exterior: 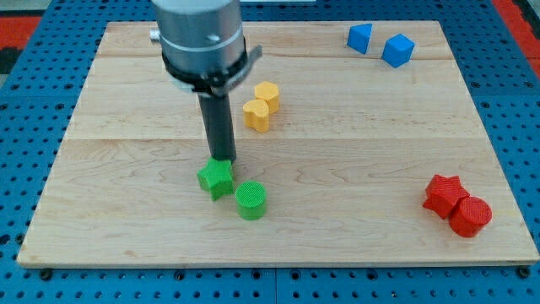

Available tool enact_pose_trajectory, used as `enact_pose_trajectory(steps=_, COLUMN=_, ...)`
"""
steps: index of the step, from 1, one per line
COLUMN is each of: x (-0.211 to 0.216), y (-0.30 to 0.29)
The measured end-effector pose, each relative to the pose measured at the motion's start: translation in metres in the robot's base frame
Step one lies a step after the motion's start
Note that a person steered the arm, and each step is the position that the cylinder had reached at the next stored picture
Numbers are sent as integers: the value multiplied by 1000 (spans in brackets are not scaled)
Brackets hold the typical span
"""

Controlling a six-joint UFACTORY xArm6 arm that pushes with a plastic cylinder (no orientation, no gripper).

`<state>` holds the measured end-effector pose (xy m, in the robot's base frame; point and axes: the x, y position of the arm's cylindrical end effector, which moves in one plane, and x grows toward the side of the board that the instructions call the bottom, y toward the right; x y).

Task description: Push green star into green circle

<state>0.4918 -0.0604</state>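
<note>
My tip (223,159): touching the green star block (216,179) from the view's top.
Green circle block (251,201): just beside the star, toward the view's lower right.

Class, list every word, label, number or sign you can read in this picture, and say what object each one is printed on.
None: no readable text shows on the wooden board, the green star, the green circle, the yellow, blue or red blocks, or the arm above my tip.
</note>
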Motion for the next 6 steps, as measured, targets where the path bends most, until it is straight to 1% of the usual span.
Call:
enact_pose_trajectory(steps=1, x=-2, y=-24)
enact_pose_trajectory(steps=2, x=1, y=-30)
enact_pose_trajectory(steps=3, x=9, y=-43)
enact_pose_trajectory(steps=4, x=28, y=-64)
enact_pose_trajectory(steps=5, x=33, y=-31)
enact_pose_trajectory(steps=6, x=34, y=24)
